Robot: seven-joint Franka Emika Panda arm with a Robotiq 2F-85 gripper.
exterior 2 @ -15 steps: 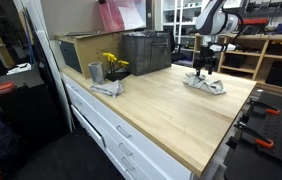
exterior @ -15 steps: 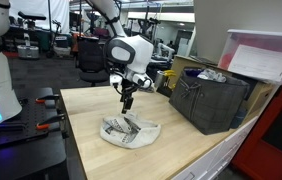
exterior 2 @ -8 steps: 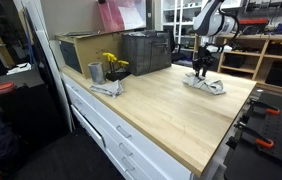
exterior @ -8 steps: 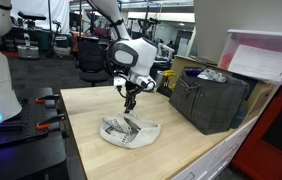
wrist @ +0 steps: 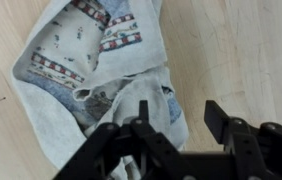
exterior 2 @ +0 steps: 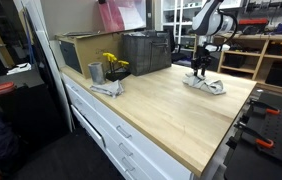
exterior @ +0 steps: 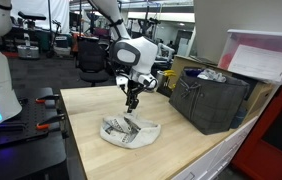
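A crumpled white cloth with blue and patterned patches (exterior: 129, 131) (exterior 2: 206, 85) lies on the wooden table top (exterior: 91, 120). My gripper (exterior: 131, 101) (exterior 2: 200, 69) hangs just above it, pointing down. In the wrist view the gripper (wrist: 181, 120) is open. One black finger sits over the cloth's (wrist: 81, 80) right edge and the other over bare wood. Nothing is gripped between them, and I cannot tell whether the tips touch the cloth.
A black crate (exterior: 211, 100) (exterior 2: 146, 50) stands at the back of the table, with a white-lidded bin (exterior: 263, 55) above it. Yellow flowers (exterior 2: 112, 64), a metal cup (exterior 2: 95, 72) and another rag (exterior 2: 107, 89) sit near a table edge beside a cardboard box (exterior 2: 76, 50).
The jaws have narrowed from their widest spread. The gripper has shifted slightly above the cloth. The cloth has not moved.
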